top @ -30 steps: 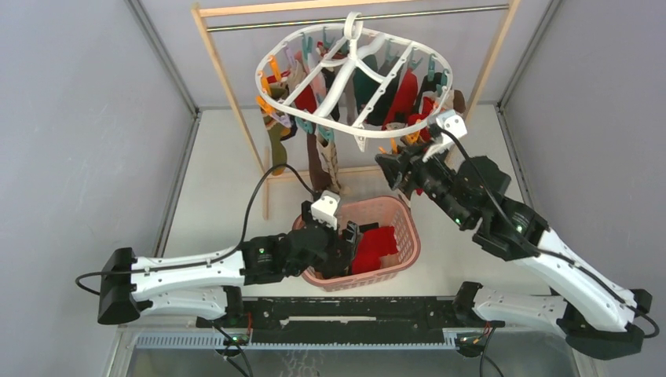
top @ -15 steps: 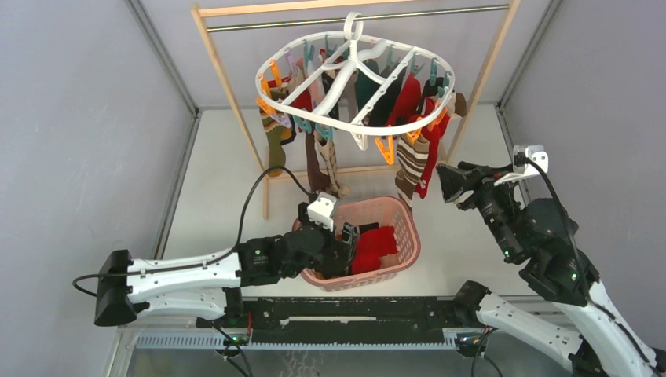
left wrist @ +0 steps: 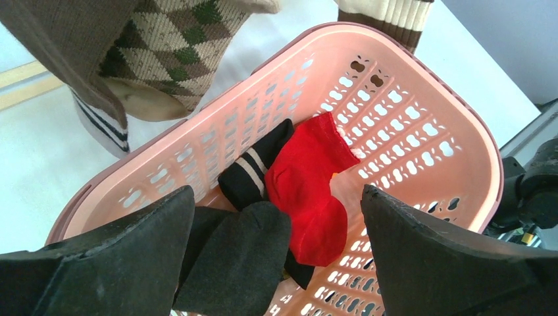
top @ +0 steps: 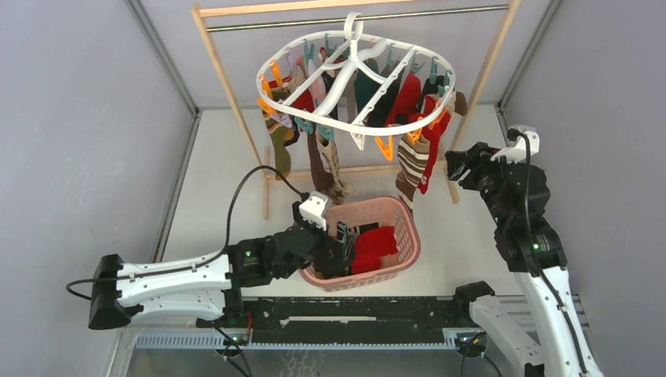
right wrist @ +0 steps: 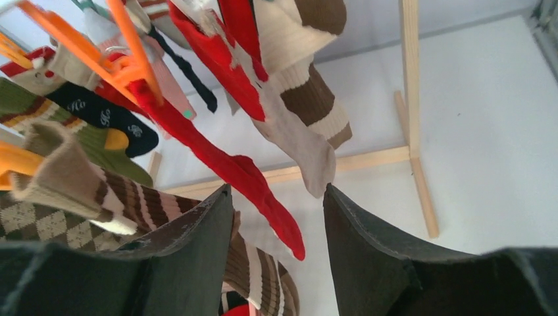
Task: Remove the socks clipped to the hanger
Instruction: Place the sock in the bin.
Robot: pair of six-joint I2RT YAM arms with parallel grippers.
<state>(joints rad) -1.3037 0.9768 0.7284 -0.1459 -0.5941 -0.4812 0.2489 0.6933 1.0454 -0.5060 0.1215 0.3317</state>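
The white oval hanger (top: 308, 107) hangs from the rail with several socks clipped to it, among them a red sock (top: 430, 149) and a brown-striped sock (top: 408, 161) at its right edge. My right gripper (top: 459, 162) is open and empty just right of those socks. In the right wrist view the red sock (right wrist: 253, 178) hangs between my open jaws (right wrist: 277, 191), beyond them, under an orange clip (right wrist: 125, 59). My left gripper (top: 342, 236) is open over the pink basket (top: 410, 236). A black sock (left wrist: 243, 257) lies against its left finger, beside a red sock (left wrist: 306, 178).
The wooden-framed rail (top: 228, 86) stands behind the basket, its right leg (right wrist: 411, 99) and floor bar near my right gripper. The basket (left wrist: 408, 99) also holds a black striped sock (left wrist: 253, 171). An argyle sock (left wrist: 177, 39) hangs just above the basket's far rim.
My right arm pulled back from the hanger's right edge, out to the right, then turned back towards it. The hanger swung level. My left gripper stayed over the basket, shifting slightly.
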